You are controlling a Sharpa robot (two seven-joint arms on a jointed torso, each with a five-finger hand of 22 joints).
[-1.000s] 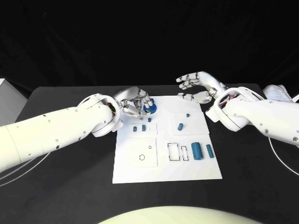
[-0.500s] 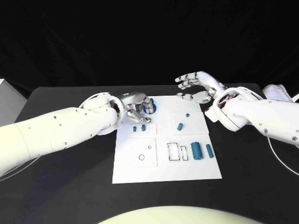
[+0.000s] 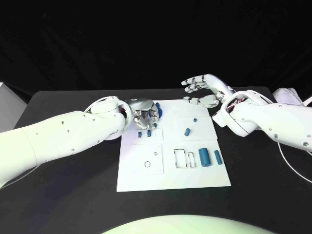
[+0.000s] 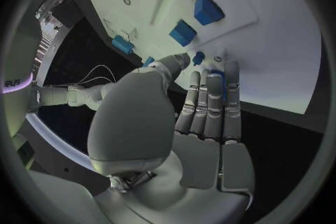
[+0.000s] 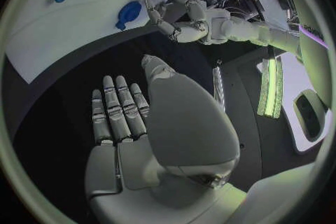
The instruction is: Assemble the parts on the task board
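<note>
The white task board (image 3: 173,173) lies mid-table. My left hand (image 3: 146,116) is over its far left corner with the fingers (image 4: 210,106) part-curled downward. They lie over a larger blue part (image 3: 158,109), which peeks out between them (image 4: 215,79) and stands on the board by the fingertips (image 5: 129,12). A grip is not visible. My right hand (image 3: 205,90) hovers open above the board's far right corner, holding nothing (image 5: 119,117). Other blue parts lie on the board: several small pieces (image 3: 144,133), a slanted piece (image 3: 187,131), and two cylinders (image 3: 204,157) (image 3: 218,157).
Outlined slots (image 3: 185,158) and a square plate with holes (image 3: 151,160) mark the board's near half. A white box (image 3: 0,105) stands at the table's far left. A white object (image 3: 289,95) and a cable (image 3: 297,168) lie at the right.
My left hand has turned palm-down and lowered over the board's far left corner, and its fingers have closed slightly. My right hand has barely moved.
</note>
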